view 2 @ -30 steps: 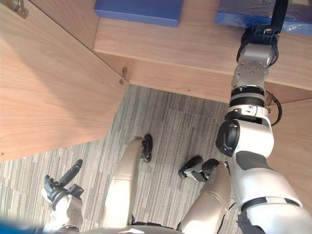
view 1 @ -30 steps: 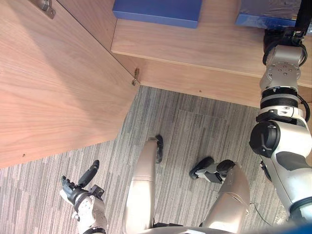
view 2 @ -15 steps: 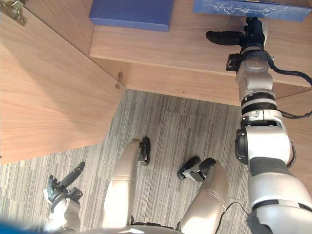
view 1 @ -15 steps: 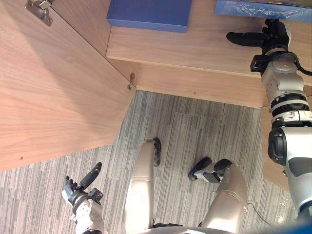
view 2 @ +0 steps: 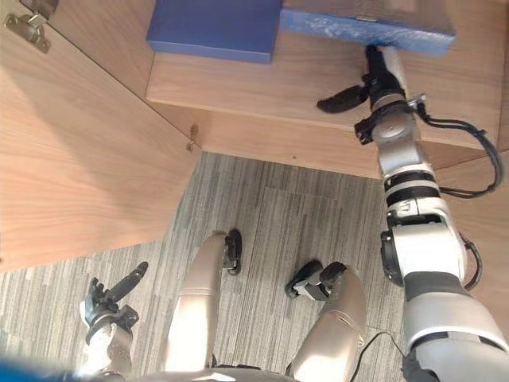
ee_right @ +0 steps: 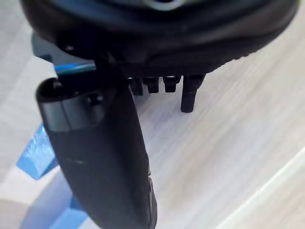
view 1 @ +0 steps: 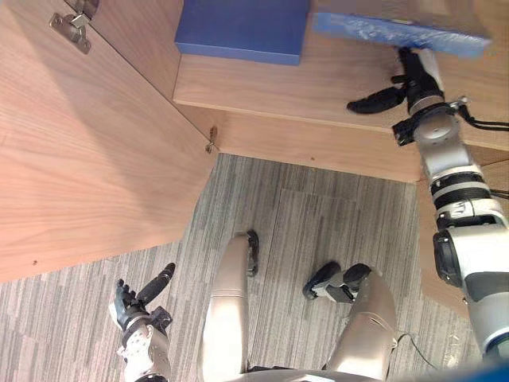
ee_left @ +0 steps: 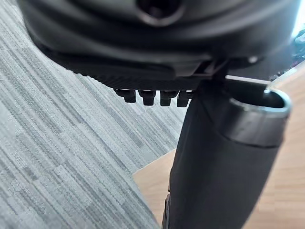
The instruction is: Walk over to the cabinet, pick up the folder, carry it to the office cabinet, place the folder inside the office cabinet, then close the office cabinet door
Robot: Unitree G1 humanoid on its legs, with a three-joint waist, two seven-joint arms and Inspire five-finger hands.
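The left hand (view 1: 135,310) hangs low at the robot's left side, above the grey striped carpet (view 1: 318,207). Its fingers (ee_left: 147,98) are loosely extended, the thumb stands out to one side, and the hand holds nothing.

Beyond it, on the left, the wooden cabinet door (view 1: 87,159) stands swung open. A metal hinge (view 1: 71,28) is fixed near its far upper corner. A small metal fitting (view 1: 211,137) sits on the front edge of the cabinet, where the door's lower corner meets it.

Further on, the wooden shelf (view 1: 302,87) of the open cabinet runs across the scene. The right arm is stretched out over this shelf. The right hand (view 1: 413,87) lies low above the bare wood, fingers (ee_right: 188,98) straight and pointing toward the back, thumb (view 1: 370,102) spread out to the robot's left. The hand grips nothing.

The folder (view 1: 398,32), blue and wrapped in clear plastic, is tilted, its near edge raised off the shelf, just beyond the right hand's fingertips. Whether the fingertips touch its near edge cannot be determined. The right wrist view shows a corner of the folder past the thumb.

A dark blue box (view 1: 242,28) lies flat on the same shelf to the left of the folder, close beside it and apart from both hands.
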